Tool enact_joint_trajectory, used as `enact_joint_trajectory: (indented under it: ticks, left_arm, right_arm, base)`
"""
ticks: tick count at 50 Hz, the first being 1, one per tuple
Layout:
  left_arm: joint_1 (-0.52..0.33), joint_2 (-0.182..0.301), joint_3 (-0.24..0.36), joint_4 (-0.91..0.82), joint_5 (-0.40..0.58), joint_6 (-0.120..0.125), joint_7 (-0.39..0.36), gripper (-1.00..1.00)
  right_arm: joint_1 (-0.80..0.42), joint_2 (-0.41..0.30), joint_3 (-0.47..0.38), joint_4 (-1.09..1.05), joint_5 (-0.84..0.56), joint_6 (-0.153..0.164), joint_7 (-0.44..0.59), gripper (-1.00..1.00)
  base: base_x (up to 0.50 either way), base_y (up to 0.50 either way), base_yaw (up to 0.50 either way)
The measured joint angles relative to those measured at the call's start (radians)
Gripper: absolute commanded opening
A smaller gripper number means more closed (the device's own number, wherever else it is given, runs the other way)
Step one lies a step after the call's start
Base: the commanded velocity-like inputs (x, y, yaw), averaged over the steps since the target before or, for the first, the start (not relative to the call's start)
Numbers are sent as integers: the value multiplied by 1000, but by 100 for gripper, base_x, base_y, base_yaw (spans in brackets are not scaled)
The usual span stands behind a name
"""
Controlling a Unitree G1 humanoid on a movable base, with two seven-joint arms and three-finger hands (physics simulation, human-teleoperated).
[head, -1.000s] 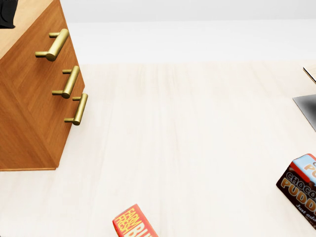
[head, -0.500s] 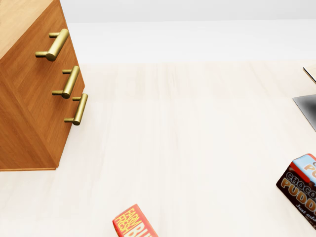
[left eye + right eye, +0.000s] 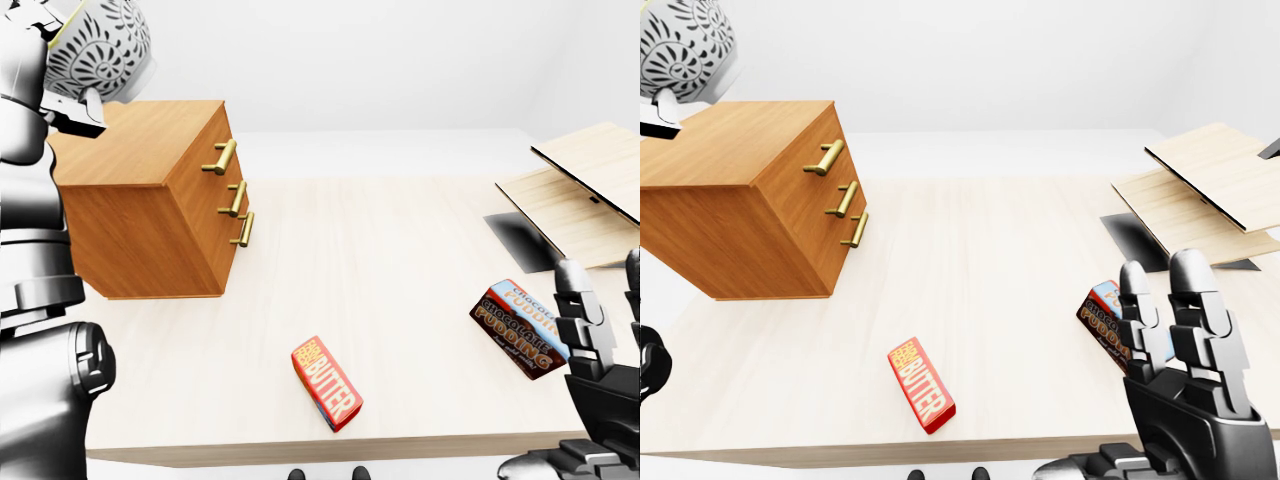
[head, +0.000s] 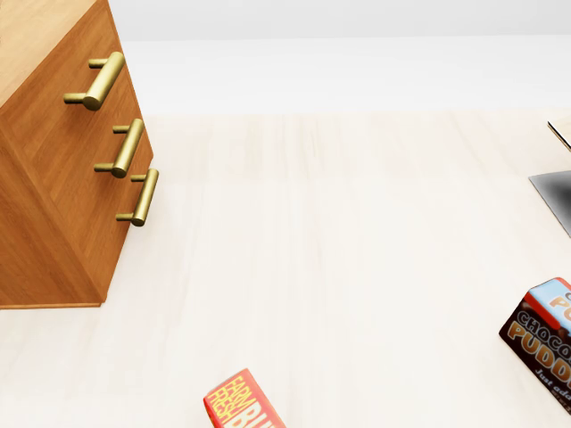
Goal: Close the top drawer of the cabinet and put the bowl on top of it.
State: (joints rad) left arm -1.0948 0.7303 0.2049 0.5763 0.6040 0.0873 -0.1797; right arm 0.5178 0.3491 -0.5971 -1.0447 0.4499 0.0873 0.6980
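A grey-and-white patterned bowl (image 3: 105,45) hangs at the left-eye view's top left, above the far left corner of the wooden cabinet (image 3: 140,215). My left hand (image 3: 60,70) is shut on the bowl, its white fingers gripping the rim and underside. The cabinet has three brass handles; its top drawer (image 4: 85,98) sits flush with the two below it. Its flat top (image 3: 735,140) is bare. My right hand (image 3: 1175,300) stands open at the right-eye view's bottom right, fingers up, holding nothing.
A red butter box (image 3: 326,383) lies near the table's bottom edge. A chocolate pudding box (image 3: 520,326) lies right, next to my right hand. Tilted wooden panels (image 3: 580,200) stand at the right. The pale table (image 4: 339,232) spreads between them.
A black hand shape at the head view's top left corner one second ago has left that view. The cabinet and boxes have not moved.
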Motion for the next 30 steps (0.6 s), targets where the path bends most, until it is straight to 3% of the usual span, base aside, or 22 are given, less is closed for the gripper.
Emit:
enact_joint_trajectory:
  ticks: [16,30]
  left_arm:
    - [-100,51,-26,313,-37,0,98,-100]
    - [-157,53,-56,476,-31,0,133,-100]
  right_arm:
    - [8,0,31,9,-34,0,0,100]
    - [21,0,62,20,-54,0,0,100]
  base:
    - [0,0,0]
    - [0,0,0]
